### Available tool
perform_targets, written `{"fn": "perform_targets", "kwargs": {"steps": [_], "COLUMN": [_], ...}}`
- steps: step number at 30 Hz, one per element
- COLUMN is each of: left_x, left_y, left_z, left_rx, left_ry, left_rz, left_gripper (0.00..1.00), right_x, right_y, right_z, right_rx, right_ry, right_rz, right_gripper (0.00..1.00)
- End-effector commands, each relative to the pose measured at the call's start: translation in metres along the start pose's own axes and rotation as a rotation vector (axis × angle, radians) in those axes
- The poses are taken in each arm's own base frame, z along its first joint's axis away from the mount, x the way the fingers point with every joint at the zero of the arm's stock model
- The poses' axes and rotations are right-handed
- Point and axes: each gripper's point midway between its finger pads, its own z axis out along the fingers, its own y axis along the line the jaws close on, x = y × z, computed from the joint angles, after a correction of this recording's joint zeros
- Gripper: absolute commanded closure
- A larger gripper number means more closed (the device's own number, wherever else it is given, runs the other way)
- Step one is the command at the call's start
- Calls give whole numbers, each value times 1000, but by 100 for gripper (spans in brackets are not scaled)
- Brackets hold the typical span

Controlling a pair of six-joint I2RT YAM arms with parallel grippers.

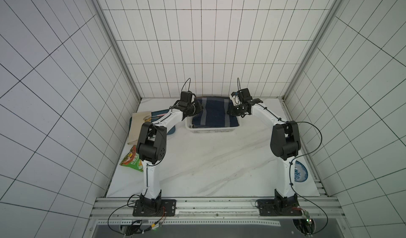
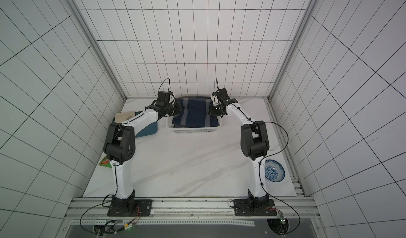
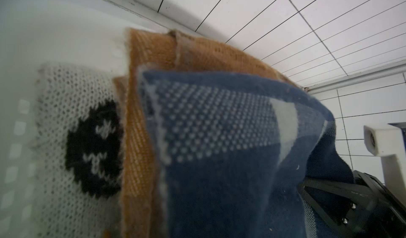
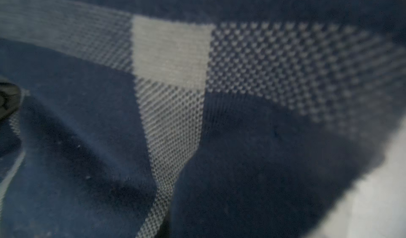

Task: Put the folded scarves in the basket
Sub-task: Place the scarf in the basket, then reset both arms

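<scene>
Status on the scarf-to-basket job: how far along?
Done: navy scarf lies folded in the white basket, on top of an orange cloth and a white knit. In hand: left pincer and right pincer sit at its two ends; grip or release can't be told. Left: likely just letting go and pulling both arms clear.

Even, cool light, soft shadows.
Wall tiles bow in both top views; wrist views blur up close.
</scene>
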Motion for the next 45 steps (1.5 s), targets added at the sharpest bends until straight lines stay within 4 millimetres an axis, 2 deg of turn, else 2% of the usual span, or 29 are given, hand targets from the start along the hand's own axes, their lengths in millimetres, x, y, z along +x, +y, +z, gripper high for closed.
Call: {"fn": "perform_targets", "kwargs": {"steps": [1, 4, 6, 10, 12, 14, 19, 21, 22, 23, 27, 30, 32, 34, 35, 37, 39, 40, 42, 45], "left_x": [-30, -27, -27, -30, -33, -36, -39, -39, -37, -35, -13, 11, 20, 29, 33, 37, 46, 50, 51, 51], "left_y": [11, 22, 24, 26, 23, 21, 10, 4, 4, 3, 31, 56, 61, 59, 61, 80, 94, 106, 129, 159], "left_z": [-14, -14, -16, -27, -36, -47, -85, -107, -115, -128, -177, -209, -226, -240, -245, -253, -243, -238, -233, -227], "left_rx": [-19, -34, -35, -65, -74, -77, -88, -88, -90, -101, -219, -321, -375, -432, -468, -545, -565, -599, -644, -601], "left_ry": [-86, -81, -82, -95, -109, -126, -186, -222, -235, -265, -423, -523, -572, -599, -615, -683, -674, -663, -660, -677], "left_rz": [1, -11, -13, -11, 3, 7, 39, 55, 65, 85, 165, 253, 335, 471, 542, 517, 563, 570, 528, 436], "left_gripper": [76, 66, 66, 63, 60, 55, 44, 39, 32, 3, 3, 2, 2, 3, 3, 2, 2, 2, 2, 2], "right_x": [-2, 0, -1, -8, -13, -16, -8, 1, 6, 14, 47, 73, 84, 96, 102, 111, 123, 123, 127, 140], "right_y": [-22, -25, -25, -22, -19, -17, -10, -6, -4, -3, -7, -17, -28, -35, -44, -64, -77, -83, -94, -128], "right_z": [-9, -8, -12, -33, -47, -62, -98, -114, -122, -129, -161, -177, -185, -187, -187, -188, -187, -192, -195, -185], "right_rx": [105, 113, 115, 137, 151, 171, 240, 262, 278, 303, 417, 426, 458, 491, 538, 639, 707, 735, 713, 643], "right_ry": [9, 9, -5, -58, -100, -150, -211, -226, -238, -252, -333, -392, -434, -455, -471, -530, -563, -622, -690, -675], "right_rz": [-32, -34, -36, -37, -44, -56, -106, -128, -147, -170, -247, -227, -173, -216, -232, -273, -366, -367, -320, -166], "right_gripper": [73, 68, 64, 52, 38, 1, 1, 1, 1, 1, 1, 1, 1, 1, 1, 1, 1, 1, 1, 1]}}
